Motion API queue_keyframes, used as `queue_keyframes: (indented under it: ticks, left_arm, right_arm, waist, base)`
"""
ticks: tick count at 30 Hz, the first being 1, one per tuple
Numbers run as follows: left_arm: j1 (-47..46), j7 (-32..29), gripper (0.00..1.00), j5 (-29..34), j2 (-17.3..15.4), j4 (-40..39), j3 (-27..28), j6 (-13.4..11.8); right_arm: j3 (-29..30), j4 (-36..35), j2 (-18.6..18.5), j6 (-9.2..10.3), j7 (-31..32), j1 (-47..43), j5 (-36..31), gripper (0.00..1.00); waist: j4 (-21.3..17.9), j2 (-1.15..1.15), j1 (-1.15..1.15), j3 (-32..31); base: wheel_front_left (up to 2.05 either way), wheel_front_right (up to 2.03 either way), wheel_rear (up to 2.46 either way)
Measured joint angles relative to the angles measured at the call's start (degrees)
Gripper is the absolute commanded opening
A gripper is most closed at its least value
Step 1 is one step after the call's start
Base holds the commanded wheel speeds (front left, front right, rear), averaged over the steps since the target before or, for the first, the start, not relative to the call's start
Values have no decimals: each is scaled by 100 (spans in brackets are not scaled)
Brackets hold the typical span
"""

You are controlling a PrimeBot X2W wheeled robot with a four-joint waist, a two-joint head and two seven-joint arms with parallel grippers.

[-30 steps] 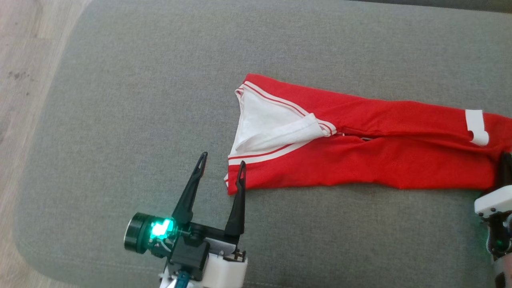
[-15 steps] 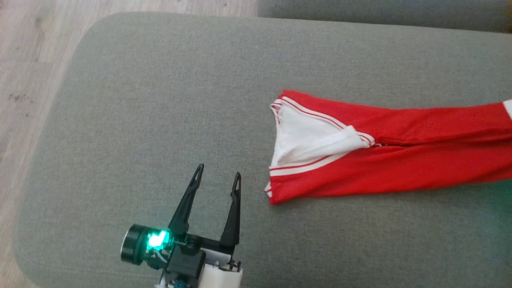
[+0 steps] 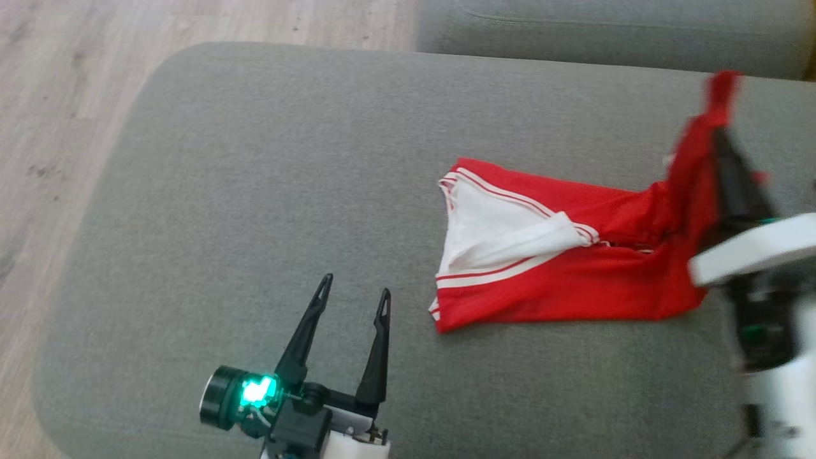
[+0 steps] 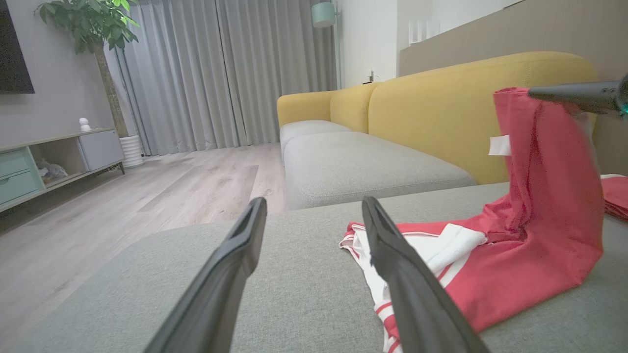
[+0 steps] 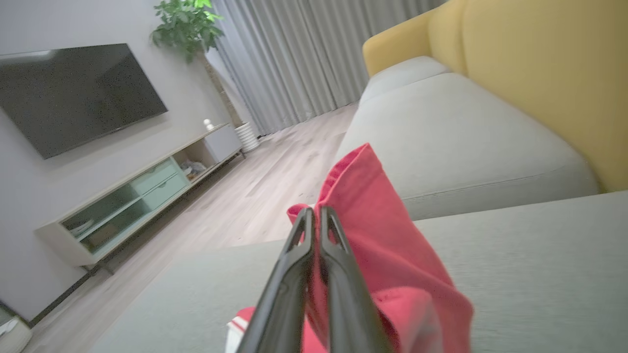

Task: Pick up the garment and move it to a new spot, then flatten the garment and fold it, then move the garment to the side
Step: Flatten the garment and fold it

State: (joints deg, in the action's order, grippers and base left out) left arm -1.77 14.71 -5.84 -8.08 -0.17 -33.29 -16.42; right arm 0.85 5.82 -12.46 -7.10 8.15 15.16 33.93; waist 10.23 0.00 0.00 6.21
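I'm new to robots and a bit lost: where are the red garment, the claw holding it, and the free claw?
red garment [image 3: 574,293], head view, on its flat-lying red part.
right gripper [image 5: 316,212], right wrist view, between its shut fingertips.
left gripper [image 3: 356,285], head view, between its open fingertips.

No legible text, brand, number or sign is showing anywhere. A small white tag [image 4: 499,145] is sticking out from the red garment [image 4: 549,206], but nothing on it is resolving into readable print.
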Motion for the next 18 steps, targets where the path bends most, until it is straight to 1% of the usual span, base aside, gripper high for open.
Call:
queue_keyframes:
  ticks: [1,5,6,7,8,9,10,12,14,15,18]
  left_arm:
    - [0,0,100,0,0,0,0,0]
    - [-1,0,100,87,44,15,2,81]
    - [-3,0,100,88,62,15,2,88]
    - [-5,0,100,89,109,14,1,115]
    - [-9,0,100,100,137,13,1,130]
    - [-9,0,100,124,157,12,0,132]
    - [-10,0,100,137,168,11,1,134]
    - [-10,0,100,137,180,19,8,140]
    - [-5,0,100,137,194,36,30,155]
    - [-4,0,100,137,196,37,49,155]
    - [3,0,100,136,209,80,177,154]
  right_arm:
    - [0,0,0,0,0,0,0,0]
    - [-559,-36,580,0,71,1,-357,0]
    - [-713,37,697,0,69,2,-438,0]
    - [-932,305,847,0,27,19,-647,0]
    - [-1018,494,867,0,-16,29,-689,0]
    - [-1089,692,875,0,-45,49,-683,27]
    - [-1163,868,875,0,-99,65,-658,100]
    - [-1386,1112,872,0,-304,71,-375,100]
    - [-1671,1181,875,0,-650,90,190,100]
    - [-1771,1198,891,0,-813,125,368,100]
    - [-1813,1295,911,0,-1205,349,445,100]
  waist:
    - [0,0,0,0]
    - [173,0,0,-7]
    - [225,0,0,-4]
    - [335,0,0,5]
    - [396,0,0,12]
    - [455,0,0,20]
    - [514,0,0,30]
    - [634,0,1,52]
    - [739,0,0,66]
    - [770,0,0,69]
    - [761,0,1,26]
  base:
    - [0,0,0]
    - [0,0,0]
    - [0,0,0]
    - [0,0,0]
    - [0,0,0]
    - [0,0,0]
    - [0,0,0]
    - [0,0,0]
    - [0,0,0]
    - [0,0,0]
    - [0,0,0]
